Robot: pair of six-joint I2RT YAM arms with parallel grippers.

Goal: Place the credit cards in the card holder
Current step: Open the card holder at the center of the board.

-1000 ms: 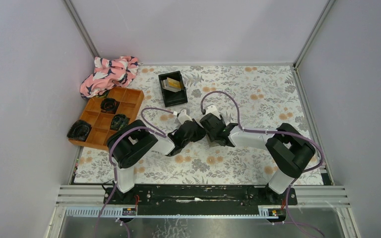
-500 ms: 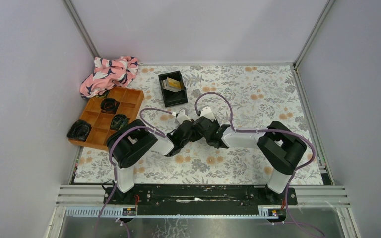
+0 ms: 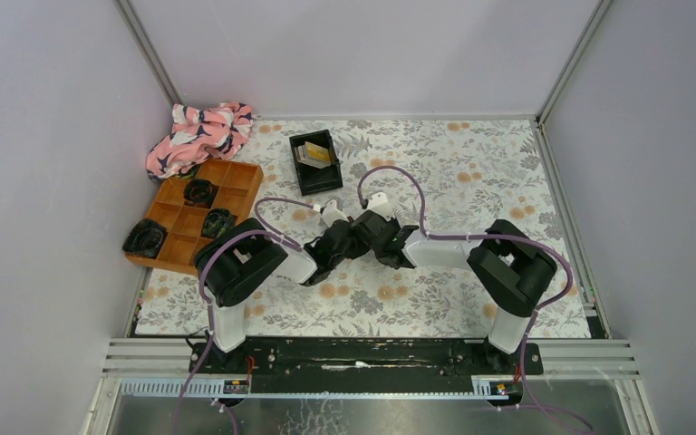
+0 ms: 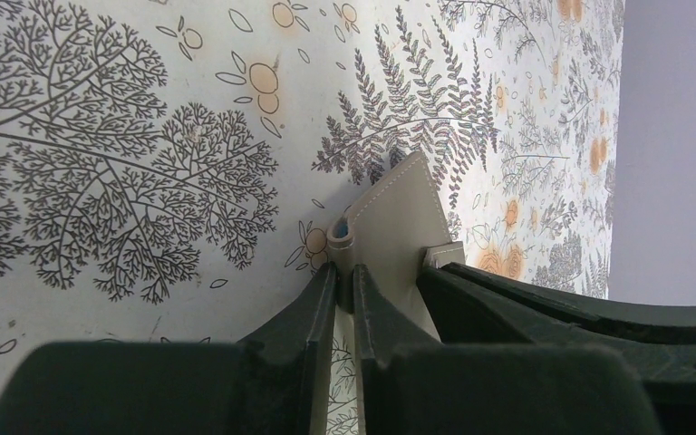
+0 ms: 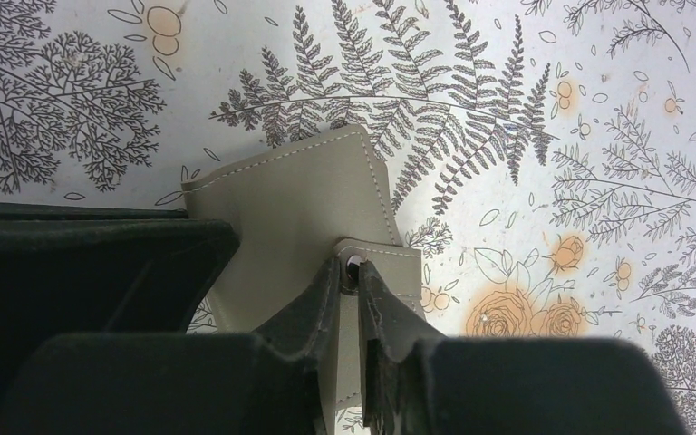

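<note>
Passage at mid-table is being blocked by the left gripper (image 4: 344, 272) and the right gripper (image 5: 355, 267), both clamped on the card holder (image 5: 299, 199). The far-left area is being occupied by the orange tray (image 3: 240, 177) and the pink cloth (image 3: 201, 134). Open room is being offered by the table (image 3: 489, 172) on the right.

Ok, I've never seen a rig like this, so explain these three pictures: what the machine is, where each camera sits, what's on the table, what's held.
Two robot arms stand side by side. The overhead picture looks down from behind them; the other two come from a camera on each wrist. On the floral tablecloth lie a black square plastic tray with gold and silver credit cards, an orange compartment tray and a pink patterned cloth. Mid-table, the left gripper and right gripper both pinch a small grey-taupe folding card holder, the right one by its tab.
</note>
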